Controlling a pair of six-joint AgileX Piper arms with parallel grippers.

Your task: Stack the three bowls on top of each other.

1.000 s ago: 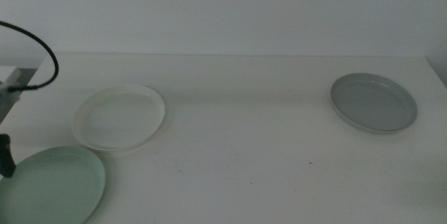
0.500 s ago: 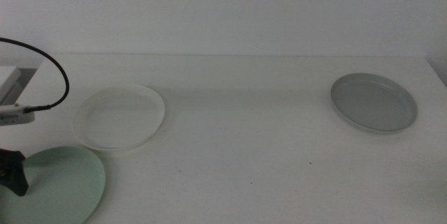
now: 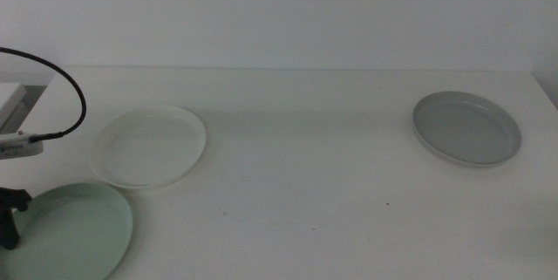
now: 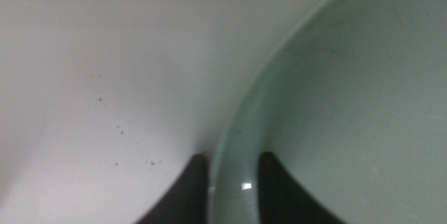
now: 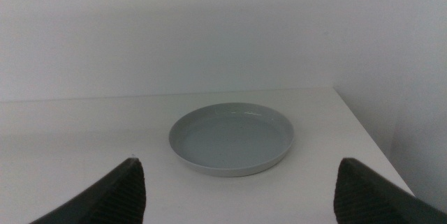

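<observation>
Currently: left gripper (image 4: 234,182) straddling mint bowl (image 4: 349,112) rim.
One jaw inside, one outside, a rim pinch for lifting (contact unclear); right gripper (image 5: 241,189) waits spread, grey bowl (image 5: 232,138) ahead.

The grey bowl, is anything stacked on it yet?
No, the grey bowl sits alone and empty at the table's right side.

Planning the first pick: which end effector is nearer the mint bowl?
Left. The left end effector straddles the mint bowl rim; the right end effector faces the grey bowl across the table.
</observation>
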